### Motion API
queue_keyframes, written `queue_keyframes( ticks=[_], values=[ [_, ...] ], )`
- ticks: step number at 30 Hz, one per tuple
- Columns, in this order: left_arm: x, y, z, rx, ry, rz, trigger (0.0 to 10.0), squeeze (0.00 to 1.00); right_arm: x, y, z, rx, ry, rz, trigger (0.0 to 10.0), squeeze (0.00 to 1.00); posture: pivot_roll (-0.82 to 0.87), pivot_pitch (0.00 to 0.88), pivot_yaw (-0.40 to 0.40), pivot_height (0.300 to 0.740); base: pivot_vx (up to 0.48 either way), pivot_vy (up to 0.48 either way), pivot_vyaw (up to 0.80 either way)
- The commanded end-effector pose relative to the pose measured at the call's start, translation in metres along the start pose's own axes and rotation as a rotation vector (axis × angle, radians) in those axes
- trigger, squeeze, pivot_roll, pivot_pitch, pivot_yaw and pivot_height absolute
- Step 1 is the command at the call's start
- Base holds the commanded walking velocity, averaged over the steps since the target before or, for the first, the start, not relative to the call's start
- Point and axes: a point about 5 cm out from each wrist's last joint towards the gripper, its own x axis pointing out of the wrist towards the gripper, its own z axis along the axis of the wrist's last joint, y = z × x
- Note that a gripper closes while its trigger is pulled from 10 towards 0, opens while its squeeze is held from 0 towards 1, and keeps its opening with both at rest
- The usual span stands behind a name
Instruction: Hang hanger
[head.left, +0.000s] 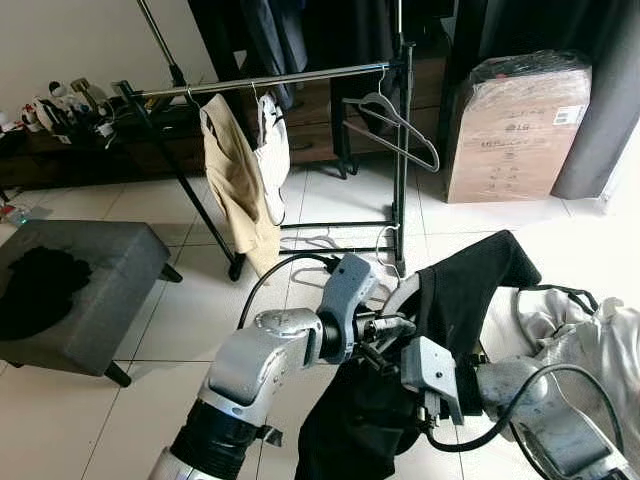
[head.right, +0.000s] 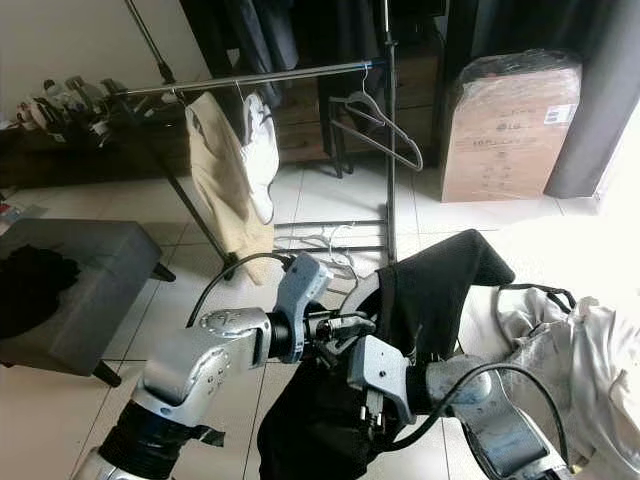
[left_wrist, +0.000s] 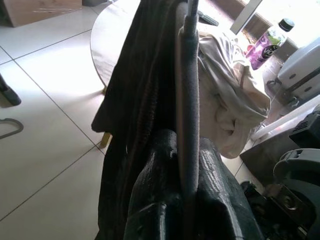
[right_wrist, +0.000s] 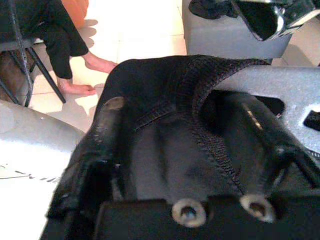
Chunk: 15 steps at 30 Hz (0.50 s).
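My left gripper (left_wrist: 187, 200) pinches the grey padded hanger (left_wrist: 188, 110); my right gripper (right_wrist: 185, 150) fingers stand apart inside the black cloth garment (head.left: 470, 290).

Two silver metallic arms with rounded joint shells, black ribbed band near left elbow, black cables looping beside each forearm, right gripper (right_wrist: 175, 150) with long black fingers, two silver screws at base
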Motion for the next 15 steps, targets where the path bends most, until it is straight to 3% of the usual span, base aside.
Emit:
queue_keyframes(
  ticks=[1, 9, 15],
  values=[
    [-0.002, -0.008, 0.007, 0.022, -0.033, -0.038, 0.0, 0.00, 0.004, 0.000, 0.008, -0.025, -0.035, 0.002, 0.0, 0.00, -0.14, 0.140, 0.171, 0.740, 0.000, 0.000, 0.00],
    [-0.001, -0.011, 0.007, 0.023, -0.030, -0.056, 0.0, 0.00, 0.008, 0.003, 0.020, 0.003, -0.132, 0.044, 0.0, 0.00, -0.14, 0.125, 0.173, 0.740, 0.000, 0.000, 0.00],
    [-0.001, -0.012, 0.005, 0.025, -0.026, -0.061, 0.0, 0.00, 0.010, 0.005, 0.018, 0.004, -0.123, 0.054, 0.0, 0.00, -0.14, 0.111, 0.171, 0.740, 0.000, 0.000, 0.00]
  ],
)
